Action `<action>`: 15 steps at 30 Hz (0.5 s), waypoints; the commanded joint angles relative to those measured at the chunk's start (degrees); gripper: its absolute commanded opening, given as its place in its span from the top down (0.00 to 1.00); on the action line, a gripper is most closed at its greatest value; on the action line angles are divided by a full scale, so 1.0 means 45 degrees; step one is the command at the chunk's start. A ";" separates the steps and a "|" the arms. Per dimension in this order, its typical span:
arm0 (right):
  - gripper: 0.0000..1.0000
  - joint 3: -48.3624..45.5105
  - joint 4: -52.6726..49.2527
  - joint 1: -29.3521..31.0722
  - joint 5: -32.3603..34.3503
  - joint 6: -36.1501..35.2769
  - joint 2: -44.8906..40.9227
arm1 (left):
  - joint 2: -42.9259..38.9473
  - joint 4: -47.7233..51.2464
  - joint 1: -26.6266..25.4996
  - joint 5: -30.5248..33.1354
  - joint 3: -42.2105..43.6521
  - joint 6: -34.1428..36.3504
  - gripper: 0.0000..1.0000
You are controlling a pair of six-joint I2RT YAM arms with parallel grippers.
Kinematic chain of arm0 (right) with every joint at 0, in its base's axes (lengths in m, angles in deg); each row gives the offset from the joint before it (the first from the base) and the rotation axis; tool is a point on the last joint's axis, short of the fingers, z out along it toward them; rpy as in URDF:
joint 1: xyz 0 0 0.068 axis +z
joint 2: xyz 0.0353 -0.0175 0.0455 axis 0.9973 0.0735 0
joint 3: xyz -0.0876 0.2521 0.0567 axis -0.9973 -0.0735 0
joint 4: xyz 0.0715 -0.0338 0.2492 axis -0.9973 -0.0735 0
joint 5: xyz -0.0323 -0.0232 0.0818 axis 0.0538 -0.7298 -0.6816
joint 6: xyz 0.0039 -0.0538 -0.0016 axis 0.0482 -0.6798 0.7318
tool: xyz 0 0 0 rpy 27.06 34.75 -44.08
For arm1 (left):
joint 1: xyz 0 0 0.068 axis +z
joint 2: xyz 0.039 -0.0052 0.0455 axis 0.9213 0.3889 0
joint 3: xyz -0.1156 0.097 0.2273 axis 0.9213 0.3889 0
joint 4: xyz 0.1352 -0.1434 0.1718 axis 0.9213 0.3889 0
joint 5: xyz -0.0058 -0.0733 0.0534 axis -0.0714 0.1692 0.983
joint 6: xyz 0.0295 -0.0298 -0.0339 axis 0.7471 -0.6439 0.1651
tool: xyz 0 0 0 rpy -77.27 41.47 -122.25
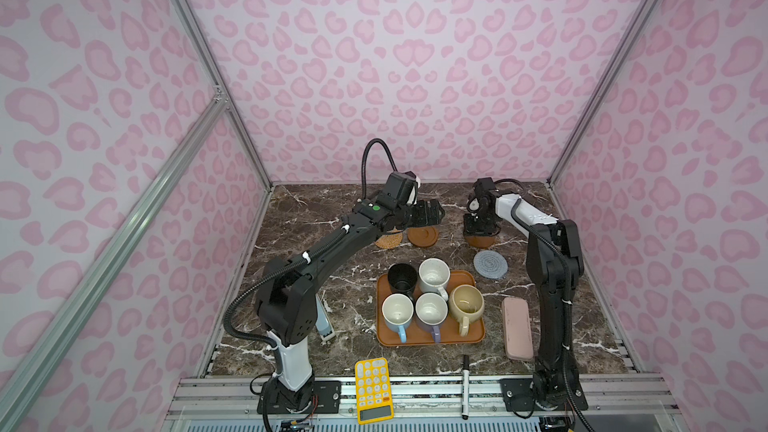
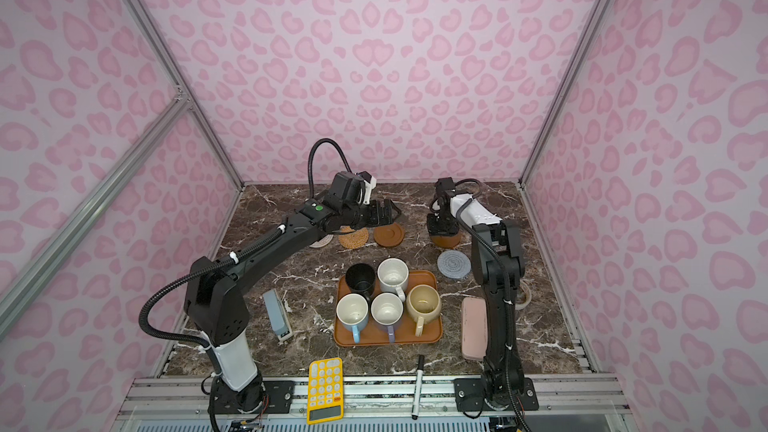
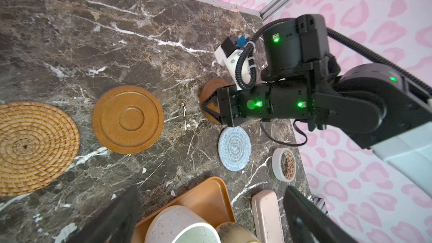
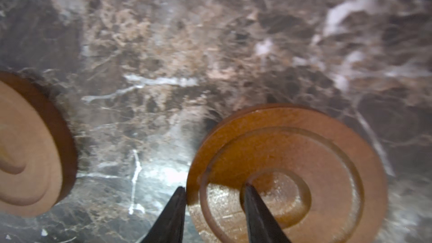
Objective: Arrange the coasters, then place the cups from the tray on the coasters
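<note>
Five cups, black (image 1: 402, 280), speckled white (image 1: 434, 276), light blue (image 1: 397, 313), lavender (image 1: 431, 312) and beige (image 1: 466, 304), stand on the orange tray (image 1: 473, 336). Behind it lie the coasters: whitish woven (image 2: 320, 241) half under the left arm, tan rattan (image 1: 389, 240), brown wooden (image 1: 422, 236) and grey-blue (image 1: 490, 265). My right gripper (image 4: 214, 188) points down on a second brown coaster (image 4: 292, 160), one fingertip against its outer edge and the other in its centre recess. My left gripper (image 1: 430, 214) hangs wide open above the first brown coaster, holding nothing.
A pink oblong case (image 1: 517, 328) lies right of the tray, and a tape roll (image 3: 284, 164) sits near the right wall. A pale blue oblong thing (image 2: 277, 313) lies left of the tray. A yellow calculator (image 1: 373, 390) and a black marker (image 1: 465, 386) rest at the front edge.
</note>
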 commanded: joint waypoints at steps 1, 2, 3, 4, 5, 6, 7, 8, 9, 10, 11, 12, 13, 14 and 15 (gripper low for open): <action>0.58 0.0185 -0.0681 0.0281 -0.0368 -0.0102 0.0297 | -0.0282 -0.0392 0.0043 -0.0097 0.0240 -0.0025 0.03; 0.58 0.0241 -0.0723 0.0395 -0.0377 -0.0083 0.0507 | -0.0314 -0.0406 0.0082 -0.0078 0.0278 -0.0016 0.03; 0.58 0.0296 -0.0776 0.0509 -0.0361 -0.0066 0.0637 | -0.0341 -0.0406 0.0099 -0.0077 0.0303 -0.0015 0.03; 0.58 0.0358 -0.0813 0.0646 -0.0364 -0.0061 0.0738 | -0.0362 -0.0402 0.0120 -0.0077 0.0337 -0.0008 0.03; 0.58 0.0434 -0.0901 0.0780 -0.0368 -0.0061 0.0802 | -0.0409 -0.0410 0.0144 -0.0084 0.0407 -0.0015 0.03; 0.59 0.0459 -0.0939 0.0910 -0.0385 -0.0042 0.0848 | -0.0453 -0.0462 0.0159 -0.0105 0.0484 -0.0033 0.03; 0.59 0.0491 -0.0966 0.1056 -0.0392 -0.0022 0.0881 | -0.0499 -0.0557 0.0185 -0.0111 0.0606 -0.0063 0.03; 0.59 0.0501 -0.0955 0.1191 -0.0332 0.0012 0.0873 | -0.0555 -0.0719 0.0223 -0.0161 0.0752 -0.0126 0.03; 0.59 0.0482 -0.0926 0.1282 -0.0279 0.0064 0.0873 | -0.0592 -0.0838 0.0271 -0.0227 0.0857 -0.0175 0.03; 0.59 0.0496 -0.0863 0.1401 -0.0258 0.0123 0.0888 | -0.0615 -0.0960 0.0311 -0.0306 0.0953 -0.0243 0.03; 0.60 0.0571 -0.0912 0.1442 -0.0275 0.0209 0.0969 | -0.0617 -0.0994 0.0350 -0.0314 0.1003 -0.0302 0.03; 0.60 0.0674 -0.0998 0.1479 -0.0368 0.0284 0.1059 | -0.0645 -0.1016 0.0355 -0.0330 0.1023 -0.0308 0.03; 0.60 0.0775 -0.1048 0.1510 -0.0510 0.0327 0.1131 | -0.0636 -0.1029 0.0375 -0.0335 0.1026 -0.0308 0.03; 0.60 0.0822 -0.1039 0.1541 -0.0585 0.0367 0.1174 | -0.0651 -0.1026 0.0375 -0.0331 0.1045 -0.0293 0.03; 0.61 0.0833 -0.0983 0.1585 -0.0561 0.0388 0.1171 | -0.0665 -0.1026 0.0375 -0.0334 0.1052 -0.0289 0.03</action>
